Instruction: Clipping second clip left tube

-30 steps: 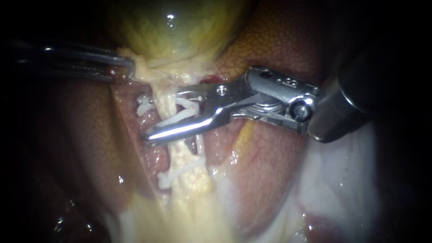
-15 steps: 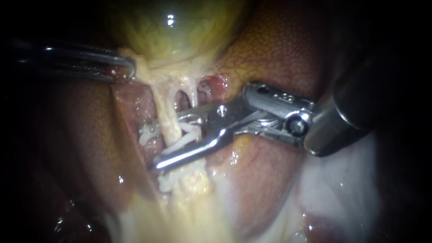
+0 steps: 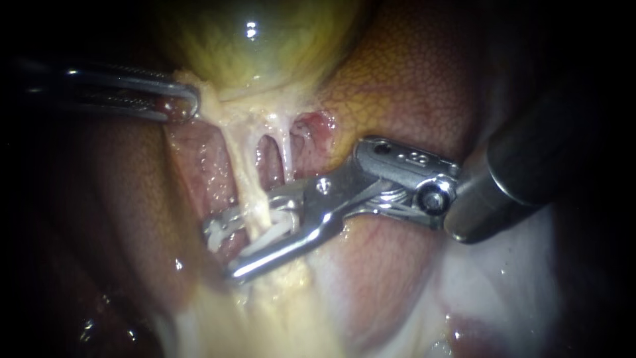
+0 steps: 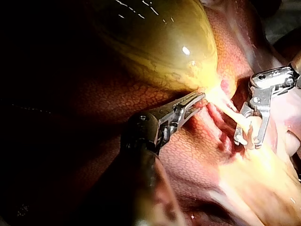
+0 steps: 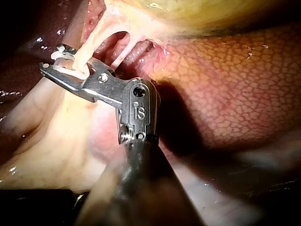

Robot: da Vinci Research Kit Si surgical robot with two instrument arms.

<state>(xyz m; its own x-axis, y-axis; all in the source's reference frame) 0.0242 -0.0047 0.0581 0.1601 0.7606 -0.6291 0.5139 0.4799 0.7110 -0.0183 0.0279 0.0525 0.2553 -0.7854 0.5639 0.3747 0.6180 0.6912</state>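
Left tube (image 3: 246, 192) held between the jaws of the right instrument (image 3: 220, 252), with a white clip (image 3: 281, 225) loaded

The left tube runs down from the neck of the gallbladder (image 3: 258, 46) over the red bed of the liver (image 3: 411, 86); a thinner tube (image 3: 286, 156) lies just beside it on the right. The white clip straddles the left tube low on its exposed length, one leg on each side. The end effector of the right instrument carries this clip: its two jaws stand partly apart, each pressed against a clip leg, one jaw in front of the tube and one behind it. The end effector of the left instrument (image 3: 182, 106) is clamped together on pale tissue (image 3: 205, 99) at the gallbladder neck, above and to the left of the clip site, well apart from the right instrument
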